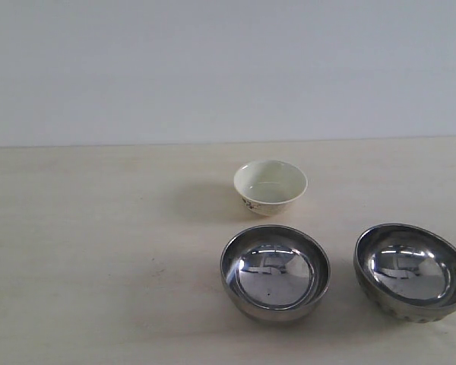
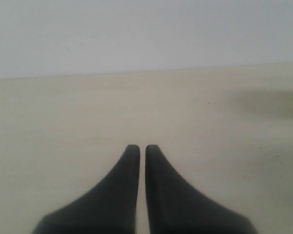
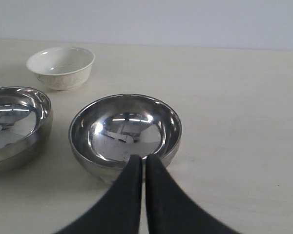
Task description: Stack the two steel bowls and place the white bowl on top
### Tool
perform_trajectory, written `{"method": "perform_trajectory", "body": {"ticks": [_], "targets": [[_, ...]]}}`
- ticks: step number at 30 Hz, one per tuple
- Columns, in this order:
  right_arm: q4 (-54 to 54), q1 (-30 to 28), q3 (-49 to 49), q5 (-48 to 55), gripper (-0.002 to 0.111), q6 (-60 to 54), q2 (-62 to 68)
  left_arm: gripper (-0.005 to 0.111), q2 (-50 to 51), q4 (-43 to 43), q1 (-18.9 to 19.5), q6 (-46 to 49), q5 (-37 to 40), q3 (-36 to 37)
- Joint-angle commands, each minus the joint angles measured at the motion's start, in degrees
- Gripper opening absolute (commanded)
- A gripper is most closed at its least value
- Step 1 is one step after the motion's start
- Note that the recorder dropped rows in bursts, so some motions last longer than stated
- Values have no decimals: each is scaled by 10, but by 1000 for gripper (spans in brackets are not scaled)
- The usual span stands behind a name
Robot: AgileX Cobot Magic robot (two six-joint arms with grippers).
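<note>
You have the small cream-white ceramic bowl [image 1: 270,186] at frame centre, the plain round steel bowl [image 1: 275,271] below it and the dimpled round steel bowl [image 1: 412,272] at lower right. Your left gripper [image 2: 138,147] and right gripper [image 3: 138,158] are pinched together, empty.

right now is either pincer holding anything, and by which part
Nothing is held. The left pincer and the right pincer are both shut with nothing between their tips.

Your left gripper [image 2: 138,149]: both dark jaws drawn together, only a thin slit between them, holding nothing. Your right gripper [image 3: 138,159]: same closed pose, likewise empty.
</note>
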Motion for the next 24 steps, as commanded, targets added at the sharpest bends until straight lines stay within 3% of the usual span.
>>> {"method": "perform_trajectory", "body": {"ticks": [1,17,24], "targets": [[-1,1,0,-6,0,0,-2,4,-2,-4,1,3,-2,2],[-1,1,0,-13,0,0,-2,4,-2,-4,1,3,-2,2],[-1,1,0,-198,0,-3,-2,4,-2,-4,1,3,-2,2]]}}
